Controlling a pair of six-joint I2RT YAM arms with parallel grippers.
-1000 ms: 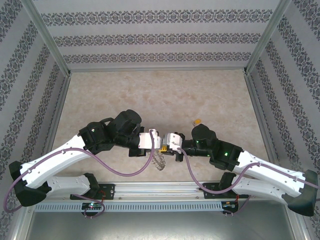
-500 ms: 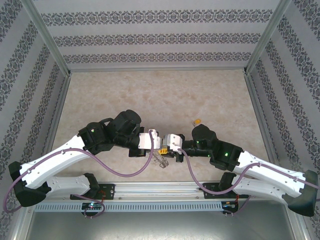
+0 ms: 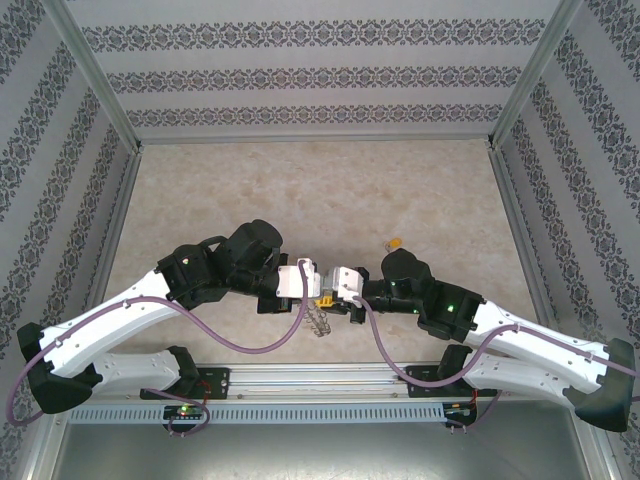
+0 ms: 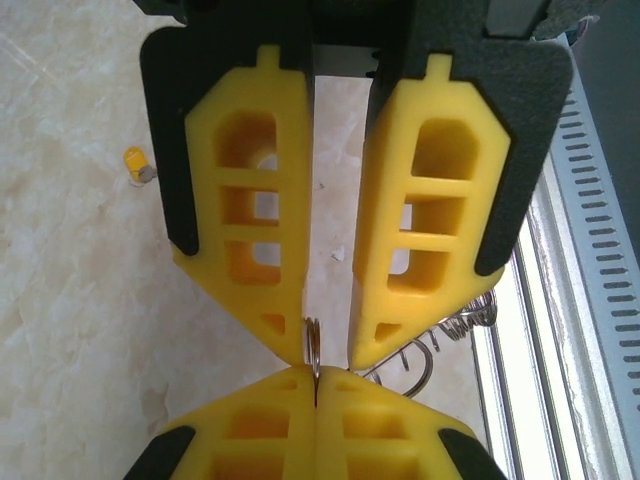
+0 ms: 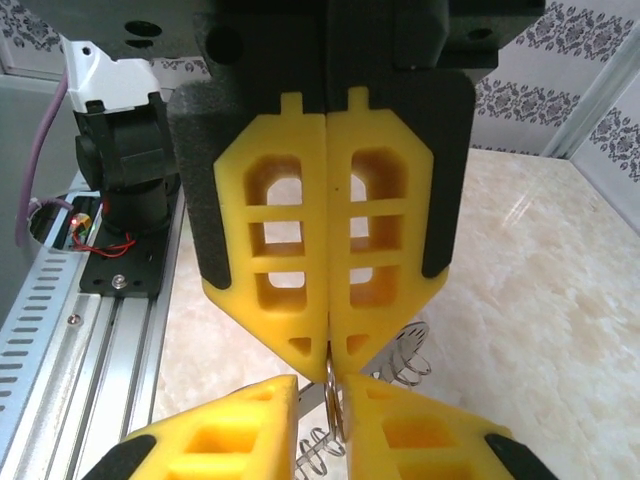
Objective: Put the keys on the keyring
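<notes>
The keyring [image 3: 319, 322] hangs between the two tool tips, well above the middle of the bench [image 3: 300, 190]. You see it edge-on as a thin metal line from the left wrist, with its wire loops dangling below and to the side.

Over the last second very little has changed. The fringe of loops has swung a little and now looks slightly shorter under the tools, and the tips have barely shifted. The key [image 3: 396, 242] lies where it did, flat on the bench just behind the right wrist, well apart from the ring and touched by nothing. Read that as ring handling only. No key is threaded yet, so the task proper is still ahead of you.

Your left tool is clenched on the keyring, its yellow fingers pressed together with the rim pinched at their very tips. Your right tool is released. Its fingers stand narrowly parted with the ring's edge in the gap, lying near one finger but not squeezed.

Both arms reach inward from their bases with elbows bowed outward. The wrists are turned so the tools face each other tip to tip. The left arm [image 3: 150, 300] comes in from the left, and the right arm [image 3: 500, 335] comes in from the right.
</notes>
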